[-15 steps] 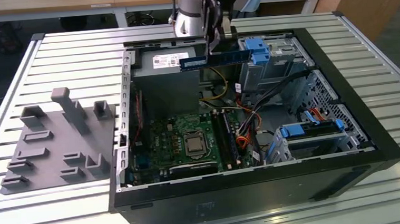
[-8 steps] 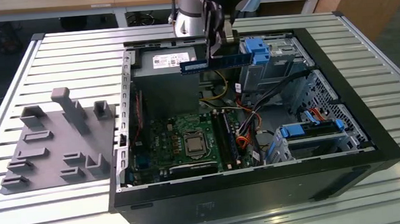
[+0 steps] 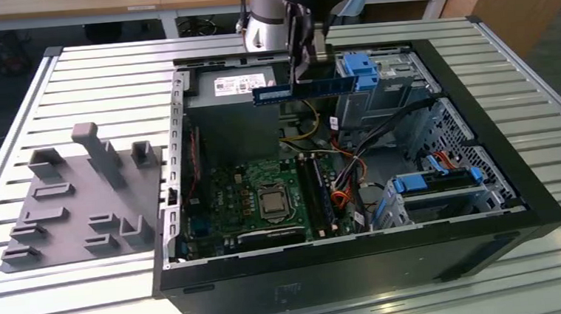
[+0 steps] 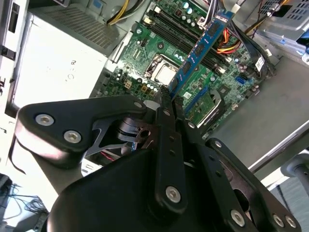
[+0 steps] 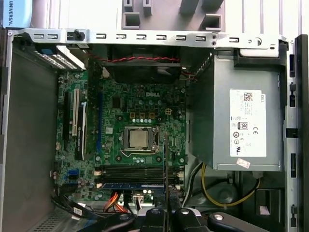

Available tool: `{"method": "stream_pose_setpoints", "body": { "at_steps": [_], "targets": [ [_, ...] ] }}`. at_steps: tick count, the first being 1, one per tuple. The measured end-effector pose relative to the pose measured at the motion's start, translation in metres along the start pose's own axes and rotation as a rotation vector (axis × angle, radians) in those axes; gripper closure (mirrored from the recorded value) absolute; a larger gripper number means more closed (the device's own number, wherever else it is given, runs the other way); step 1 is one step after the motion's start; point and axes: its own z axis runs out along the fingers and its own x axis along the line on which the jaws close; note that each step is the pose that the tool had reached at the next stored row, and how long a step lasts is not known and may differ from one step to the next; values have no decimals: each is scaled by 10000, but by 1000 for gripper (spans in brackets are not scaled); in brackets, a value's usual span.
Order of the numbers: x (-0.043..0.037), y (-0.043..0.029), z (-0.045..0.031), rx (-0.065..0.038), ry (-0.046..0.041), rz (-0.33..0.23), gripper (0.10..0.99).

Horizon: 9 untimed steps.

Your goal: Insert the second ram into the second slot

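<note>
Above the open computer case (image 3: 348,271), the gripper (image 3: 310,77) is clamped on the second ram (image 3: 305,89), holding it level and well clear of the motherboard (image 3: 254,203); in the second wrist view the stick extends over the memory slots (image 4: 170,21)

An open black computer case (image 3: 357,259) lies on my slatted metal worktop (image 3: 87,74), mid-frame in the exterior view. Inside are a green motherboard (image 3: 239,197) with a silver processor (image 3: 272,202), a grey power supply (image 3: 226,87) higher in the frame, and blue drive brackets (image 3: 362,68) towards the upper right. A grey moulded fixture (image 3: 76,201) sits at the exterior view's left.
</note>
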Motion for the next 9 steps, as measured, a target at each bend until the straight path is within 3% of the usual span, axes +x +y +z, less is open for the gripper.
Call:
{"method": "stream_pose_setpoints", "body": {
  "at_steps": [9],
  "targets": [
    [0, 0, 1, 14, -34, 898, 949]
  ]
}}
